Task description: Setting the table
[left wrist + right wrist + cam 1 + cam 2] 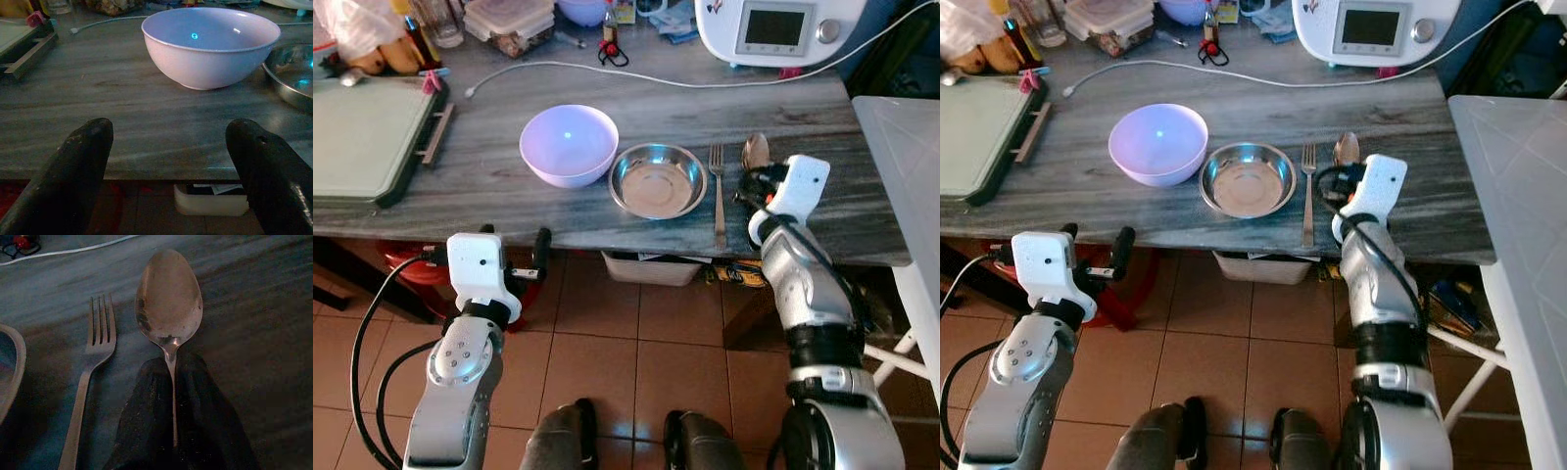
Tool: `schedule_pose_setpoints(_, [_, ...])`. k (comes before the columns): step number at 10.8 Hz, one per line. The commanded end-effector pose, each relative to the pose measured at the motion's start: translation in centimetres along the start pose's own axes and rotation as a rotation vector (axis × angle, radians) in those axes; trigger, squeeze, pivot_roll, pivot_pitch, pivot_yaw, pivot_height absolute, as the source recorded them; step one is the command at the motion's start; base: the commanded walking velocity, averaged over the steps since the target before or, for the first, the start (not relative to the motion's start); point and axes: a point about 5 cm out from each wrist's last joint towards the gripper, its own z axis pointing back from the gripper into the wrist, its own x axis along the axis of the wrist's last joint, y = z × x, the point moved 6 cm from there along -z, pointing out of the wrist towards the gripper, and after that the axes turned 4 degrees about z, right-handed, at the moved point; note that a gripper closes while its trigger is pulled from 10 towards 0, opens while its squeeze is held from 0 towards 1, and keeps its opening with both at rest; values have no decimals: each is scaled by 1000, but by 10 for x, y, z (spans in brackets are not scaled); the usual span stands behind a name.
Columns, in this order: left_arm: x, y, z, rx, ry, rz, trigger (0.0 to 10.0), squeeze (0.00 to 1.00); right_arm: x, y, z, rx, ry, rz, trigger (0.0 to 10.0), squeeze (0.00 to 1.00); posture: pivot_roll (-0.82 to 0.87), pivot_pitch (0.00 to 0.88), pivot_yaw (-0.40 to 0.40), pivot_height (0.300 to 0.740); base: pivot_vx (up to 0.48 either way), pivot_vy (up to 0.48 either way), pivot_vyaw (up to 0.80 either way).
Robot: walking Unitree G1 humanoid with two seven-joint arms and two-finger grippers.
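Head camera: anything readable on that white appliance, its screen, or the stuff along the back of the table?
No text can be read.
White appliance: the screen is grey, with nothing legible on it; no brand mark can be made out.
Small bottle: label too small and blurred to read.
Lidded container: no legible print.
Lilac bowl, steel bowl, fork and the spoon clamped in the right gripper: unmarked.

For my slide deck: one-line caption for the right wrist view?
Right gripper shut on a steel spoon's handle, beside a metal fork on the grey wooden table.
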Motion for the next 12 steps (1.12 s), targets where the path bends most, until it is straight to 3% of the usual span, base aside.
schedule_pose_setpoints(1, [1, 1, 3, -6, 5, -11, 10000, 0, -16, 1, 0, 4, 56, -16, 10000, 0, 61, 237, 47, 740, 0, 0, 0])
schedule_pose_setpoints(8, [0, -2, 1, -14, 12, -11, 10000, 0, -35, 4, 3, 35, 130, -32, 10000, 0, 55, 235, 43, 740, 0, 0, 0])
schedule_pose_setpoints(9, [0, -2, 1, -14, 13, -11, 10000, 0, -34, 2, 1, 38, 132, -28, 10000, 94, 55, 234, 43, 740, 0, 0, 0])
schedule_pose_setpoints(10, [0, -2, 1, -14, 12, -12, 10000, 0, -33, 3, 1, 45, 127, -30, 10000, 1000, 55, 233, 43, 740, 0, 0, 0])
schedule_pose_setpoints(12, [1, -2, 0, -13, 12, -12, 10000, 0, -29, 4, 1, 55, 110, -9, 10000, 1000, 53, 234, 43, 740, 0, 0, 0])
